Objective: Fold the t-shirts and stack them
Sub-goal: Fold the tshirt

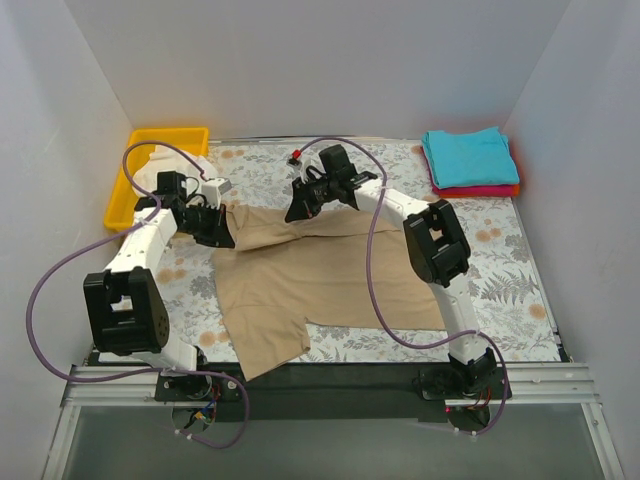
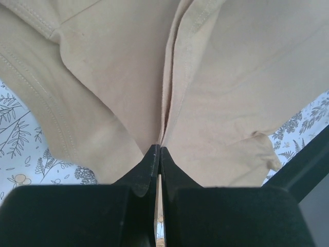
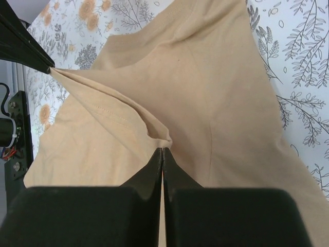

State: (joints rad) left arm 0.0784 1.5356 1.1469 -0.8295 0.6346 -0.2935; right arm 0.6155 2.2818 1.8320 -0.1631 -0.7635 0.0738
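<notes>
The tan-khaki t-shirt (image 1: 310, 280) lies spread across the middle of the table, its far edge lifted. My left gripper (image 1: 222, 238) is shut on the shirt's far left part; the cloth (image 2: 205, 87) is pinched between the fingertips. My right gripper (image 1: 297, 212) is shut on the far edge near the collar; the cloth (image 3: 205, 103) bunches at the tips. A folded teal t-shirt (image 1: 468, 157) lies on a folded red-pink one (image 1: 480, 190) at the far right. A white t-shirt (image 1: 180, 165) lies partly in the yellow bin.
A yellow bin (image 1: 165, 140) stands at the far left corner. The table is covered by a white cloth printed with ferns and orange flowers (image 1: 500, 270). White walls enclose the table on three sides. Purple cables loop over both arms.
</notes>
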